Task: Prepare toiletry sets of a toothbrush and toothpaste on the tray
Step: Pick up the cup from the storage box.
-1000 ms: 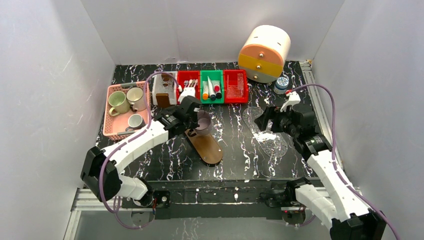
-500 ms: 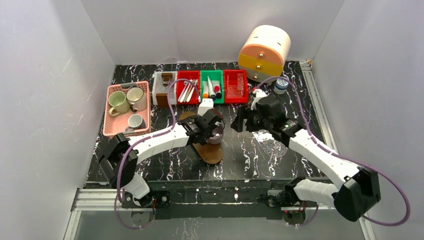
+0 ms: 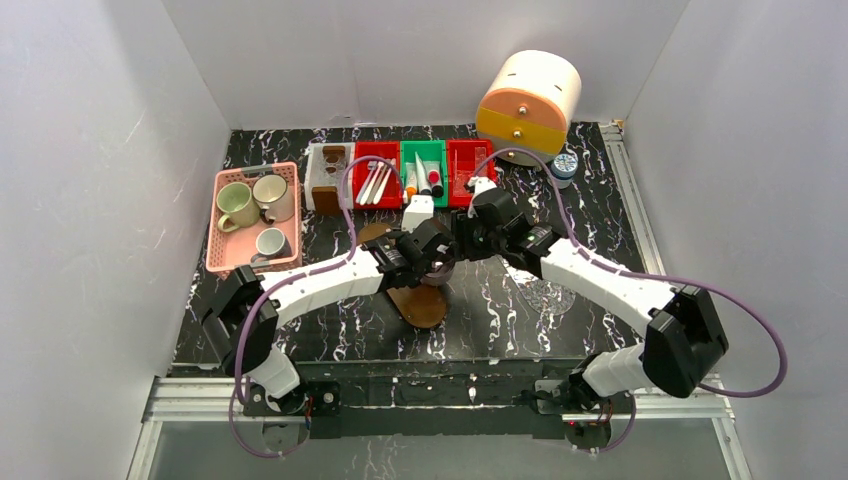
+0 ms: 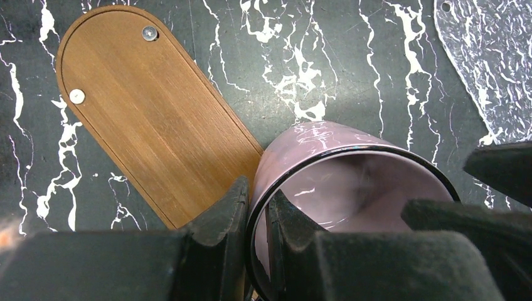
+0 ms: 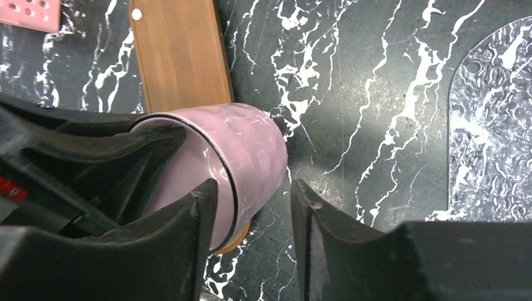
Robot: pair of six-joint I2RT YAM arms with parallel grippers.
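Note:
White toothbrushes (image 3: pixel 375 183) lie in a red bin and toothpaste tubes (image 3: pixel 423 180) in the green bin beside it, at the back. A brown wooden oval tray (image 3: pixel 418 300) (image 4: pixel 144 125) lies mid-table. My left gripper (image 3: pixel 428 255) (image 4: pixel 256 194) is shut on the rim of a pink cup (image 3: pixel 437 262) (image 4: pixel 313 147), tilted over the tray's right edge. My right gripper (image 3: pixel 462 240) (image 5: pixel 251 191) is open around the cup's (image 5: pixel 251 150) opposite wall, one finger inside the mouth, the other outside with a gap.
A clear textured tray (image 3: pixel 545 285) (image 5: pixel 495 125) lies right of the cup. A pink basket of mugs (image 3: pixel 255 215) stands at the left. At the back are a white box (image 3: pixel 328 175), another red bin (image 3: pixel 470 172), a round drawer unit (image 3: pixel 528 105) and a small jar (image 3: pixel 564 167).
My left arm moved the pink cup a little to the right and lower, over the wooden tray's right edge. My right arm swung left from the clear tray to the cup, its jaws narrowing.

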